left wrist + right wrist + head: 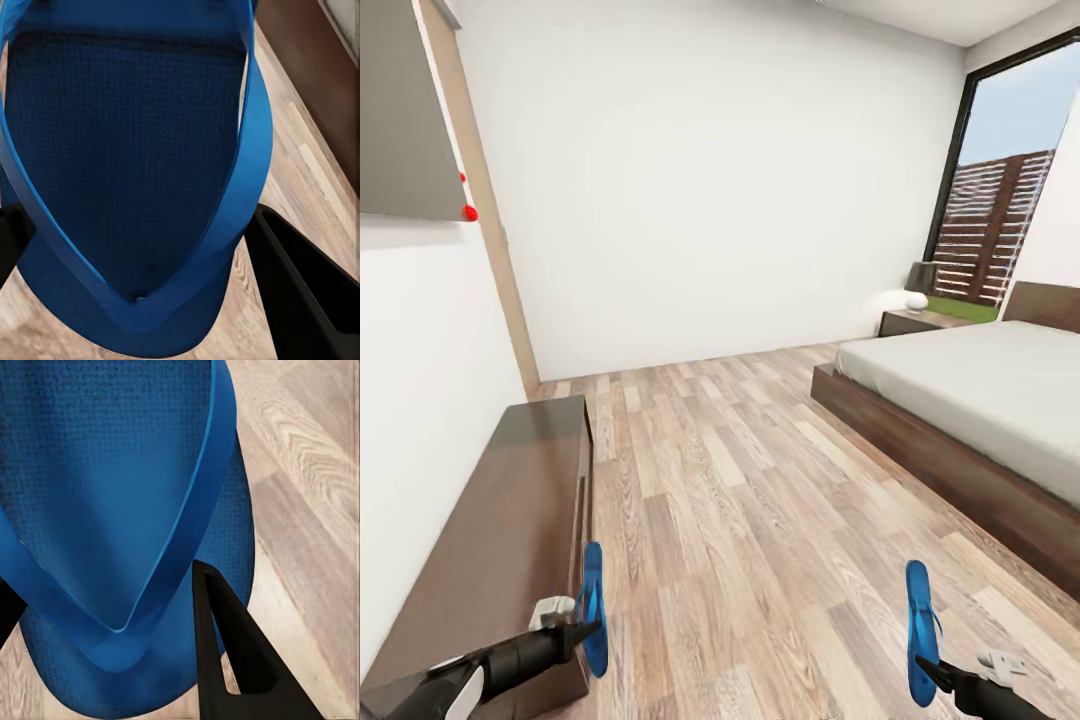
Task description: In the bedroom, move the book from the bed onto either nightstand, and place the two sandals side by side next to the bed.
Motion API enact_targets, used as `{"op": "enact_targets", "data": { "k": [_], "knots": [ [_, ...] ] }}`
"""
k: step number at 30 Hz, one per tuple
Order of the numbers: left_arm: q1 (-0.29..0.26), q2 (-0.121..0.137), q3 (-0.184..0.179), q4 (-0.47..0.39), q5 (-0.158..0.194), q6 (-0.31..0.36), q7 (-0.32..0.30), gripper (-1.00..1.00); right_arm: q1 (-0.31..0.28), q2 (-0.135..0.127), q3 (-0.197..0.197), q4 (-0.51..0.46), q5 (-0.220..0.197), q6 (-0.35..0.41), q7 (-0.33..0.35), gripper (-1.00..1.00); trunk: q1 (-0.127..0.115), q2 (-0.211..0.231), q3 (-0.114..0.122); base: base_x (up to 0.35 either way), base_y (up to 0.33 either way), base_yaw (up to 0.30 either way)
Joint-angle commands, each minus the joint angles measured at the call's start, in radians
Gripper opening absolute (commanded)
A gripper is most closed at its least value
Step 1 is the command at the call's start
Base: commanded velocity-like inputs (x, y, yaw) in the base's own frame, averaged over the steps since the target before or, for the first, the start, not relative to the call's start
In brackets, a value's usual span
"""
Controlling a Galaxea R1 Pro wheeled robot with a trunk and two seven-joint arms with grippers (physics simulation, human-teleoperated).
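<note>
Left gripper [582, 628] clamped one sandal [593, 620] | right gripper [930, 668] clamped the other sandal [921, 630] | both carried near | bed [970, 400] far right | advice: lower level, side by side.

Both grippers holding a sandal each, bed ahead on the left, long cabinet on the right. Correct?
Sides swapped. Head view: bed is ahead on the right, long cabinet on the left. Left gripper and right gripper do each hold a sandal.

I've got both blue sandals [593, 608] [921, 632] held edge-on above the floor; grey-mattress bed [980, 385] sits right, nightstand [912, 321] beyond.
</note>
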Motion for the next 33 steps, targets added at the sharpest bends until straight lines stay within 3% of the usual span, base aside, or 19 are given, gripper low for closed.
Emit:
{"op": "enact_targets", "data": {
  "k": [1,33],
  "knots": [
    [0.0,0.0,0.003,0.0,0.005,0.009,-0.004,-1.0,-0.001,0.0,-0.004,0.002,0.0,-0.003,0.003,-1.0,0.0,0.0,-0.001,0.0,0.0,-0.284],
    [0.0,-0.002,0.003,0.024,0.003,0.009,-0.004,-1.0,-0.001,0.0,-0.004,0.002,0.0,-0.003,0.005,-1.0,0.0,0.0,-0.001,0.0,0.0,-0.278]
  ]
}}
